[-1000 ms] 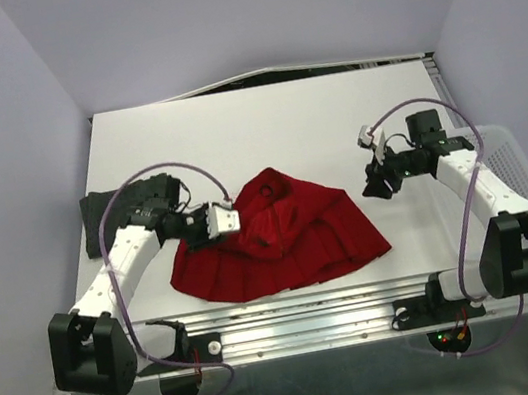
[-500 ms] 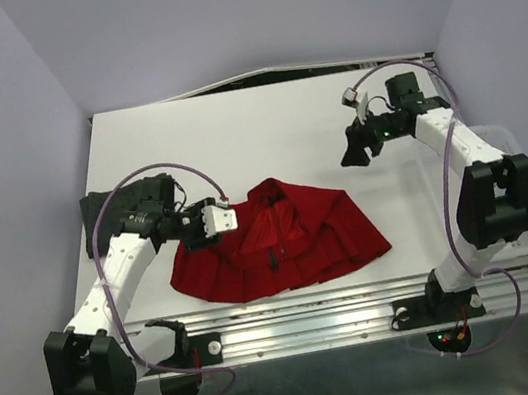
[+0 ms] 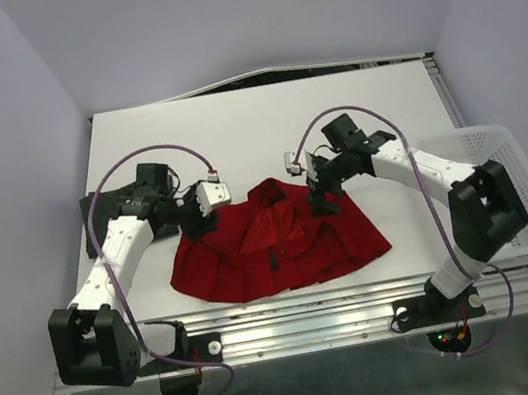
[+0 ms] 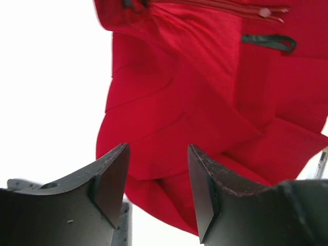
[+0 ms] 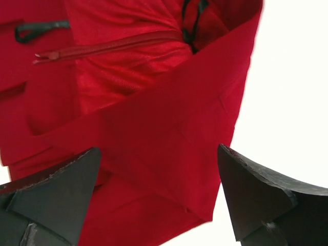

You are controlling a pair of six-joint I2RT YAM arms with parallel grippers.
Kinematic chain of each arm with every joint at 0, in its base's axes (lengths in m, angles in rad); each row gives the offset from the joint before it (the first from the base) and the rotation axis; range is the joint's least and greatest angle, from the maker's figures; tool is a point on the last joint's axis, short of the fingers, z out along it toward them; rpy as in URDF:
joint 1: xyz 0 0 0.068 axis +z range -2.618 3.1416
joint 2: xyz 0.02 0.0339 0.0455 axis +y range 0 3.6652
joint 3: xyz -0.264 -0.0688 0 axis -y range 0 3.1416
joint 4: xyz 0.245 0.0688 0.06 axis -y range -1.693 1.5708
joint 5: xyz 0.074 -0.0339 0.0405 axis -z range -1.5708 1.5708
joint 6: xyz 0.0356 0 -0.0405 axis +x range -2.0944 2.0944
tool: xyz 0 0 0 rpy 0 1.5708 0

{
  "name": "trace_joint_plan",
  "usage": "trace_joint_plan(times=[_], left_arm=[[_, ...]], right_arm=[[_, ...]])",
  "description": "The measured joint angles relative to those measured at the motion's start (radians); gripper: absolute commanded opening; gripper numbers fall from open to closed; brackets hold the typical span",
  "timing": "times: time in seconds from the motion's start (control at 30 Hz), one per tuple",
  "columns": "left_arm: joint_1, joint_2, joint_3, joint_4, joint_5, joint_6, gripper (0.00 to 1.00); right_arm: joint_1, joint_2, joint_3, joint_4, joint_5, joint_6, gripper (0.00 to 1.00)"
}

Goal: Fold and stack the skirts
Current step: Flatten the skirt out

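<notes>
The two arms rise from the near edge of the white table (image 3: 262,127), and just beyond that edge lies the red skirt (image 3: 276,241), spread flat in a fan shape. Its wide pleated hem runs left to right along the near side, which is its long axis, and its narrow waist points away toward the far side of the table. Past the hem, the left gripper (image 3: 196,224) hangs over the skirt's left side; in the left wrist view its fingers (image 4: 110,189) stand apart with nothing between them, and red cloth and some white table show through the gap. The right gripper (image 3: 323,196) hangs over the right shoulder of the skirt near the waist, its fingers (image 5: 56,200) spread wide and empty, a folded-over flap of red cloth lying beneath them. At the waist, between the two grippers, the cloth is rumpled, and the wrist views show a red zip (image 5: 107,46) and a thin black hanging loop (image 4: 269,42). Farther to the left, at the table's left edge, the dark grey skirt (image 3: 97,217) lies partly hidden under the left arm; how it is folded cannot be told. A white mesh basket (image 3: 524,205) sits at the right edge of the table, well apart from both skirts.
</notes>
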State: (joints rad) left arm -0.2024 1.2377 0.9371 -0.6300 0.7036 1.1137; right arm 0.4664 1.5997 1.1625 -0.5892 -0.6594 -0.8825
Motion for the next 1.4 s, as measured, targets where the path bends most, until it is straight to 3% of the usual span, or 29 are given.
trace_joint_plan(times=[0.17, 0.23, 0.33, 0.37, 0.5, 0.73, 1.03, 1.27, 1.33, 1.4], left_arm=[[0.029, 0.005, 0.021, 0.004, 0.017, -0.011, 0.60], [0.035, 0.006, 0.021, 0.003, 0.023, -0.013, 0.60], [0.043, 0.010, 0.021, 0.004, 0.032, -0.016, 0.60], [0.048, 0.011, 0.021, 0.004, 0.034, -0.018, 0.60], [0.063, 0.015, 0.021, 0.006, 0.042, -0.024, 0.59], [0.092, 0.042, 0.021, -0.003, 0.037, 0.023, 0.59], [0.085, 0.054, 0.013, -0.137, -0.017, 0.374, 0.64], [-0.065, 0.057, -0.045, -0.117, -0.050, 0.467, 0.69], [-0.116, 0.063, -0.045, -0.100, -0.048, 0.463, 0.90], [-0.153, 0.070, -0.046, -0.089, -0.047, 0.450, 0.91]], right_arm=[[0.051, 0.065, 0.008, -0.008, 0.032, -0.065, 1.00], [0.077, 0.077, 0.008, -0.009, 0.039, -0.088, 0.95], [0.096, 0.098, 0.010, -0.009, 0.043, -0.114, 0.62], [0.097, 0.109, 0.014, -0.012, 0.047, -0.119, 0.43], [0.097, 0.130, 0.030, -0.011, 0.061, -0.137, 0.03], [0.089, 0.120, 0.052, -0.011, 0.070, -0.133, 0.01], [0.001, 0.025, 0.102, -0.013, 0.029, -0.037, 0.01], [-0.036, -0.006, 0.121, -0.021, 0.003, 0.014, 0.01], [-0.036, -0.006, 0.121, -0.030, -0.004, 0.026, 0.01], [-0.036, -0.006, 0.121, -0.034, -0.005, 0.035, 0.01]])
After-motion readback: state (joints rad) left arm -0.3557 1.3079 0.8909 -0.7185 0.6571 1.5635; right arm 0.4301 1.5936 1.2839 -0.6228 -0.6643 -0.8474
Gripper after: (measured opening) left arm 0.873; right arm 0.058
